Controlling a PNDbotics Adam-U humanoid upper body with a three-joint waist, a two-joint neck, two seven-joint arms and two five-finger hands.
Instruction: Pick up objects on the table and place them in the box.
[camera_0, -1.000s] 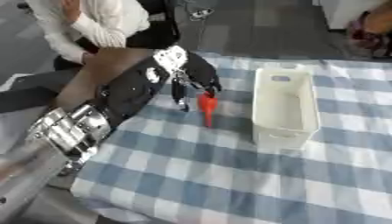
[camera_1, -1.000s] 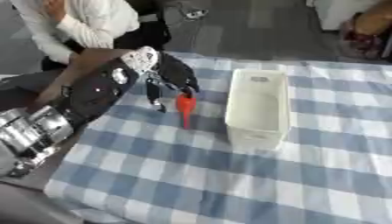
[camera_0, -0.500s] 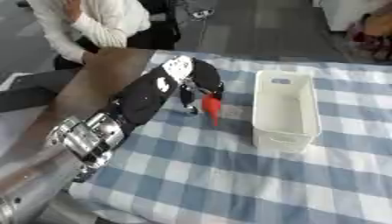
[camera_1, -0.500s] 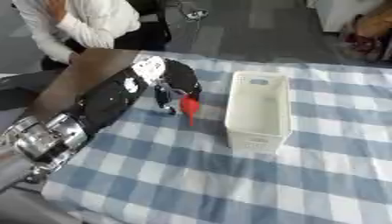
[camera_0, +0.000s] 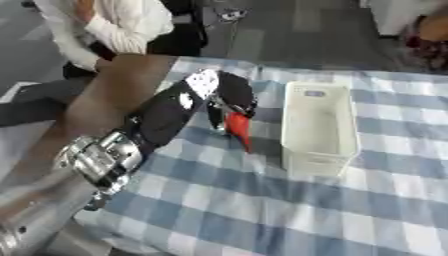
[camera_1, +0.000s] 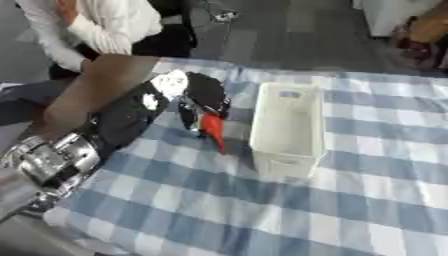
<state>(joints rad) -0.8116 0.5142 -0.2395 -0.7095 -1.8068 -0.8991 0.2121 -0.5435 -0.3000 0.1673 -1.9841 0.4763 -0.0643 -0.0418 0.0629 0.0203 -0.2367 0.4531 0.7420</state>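
My left hand (camera_0: 229, 95) is out over the blue-and-white checked table (camera_0: 262, 210), just left of the white box (camera_0: 318, 127). Its fingers are curled round a red pointed object (camera_0: 238, 128), which hangs tip down close above the cloth. The object's upper end is hidden inside the hand. The white box is a long open bin standing lengthwise, and nothing shows inside it. The red object is about a hand's width from the box's left wall. My right hand shows in neither view.
My left forearm (camera_0: 105, 155), black with silver joints, crosses the table's left side from the lower left corner. A brown panel (camera_0: 114, 90) lies along the table's far left edge. Grey floor lies beyond the far edge.
My left hand has come down and closed round the red object. The camera has hardly shifted.
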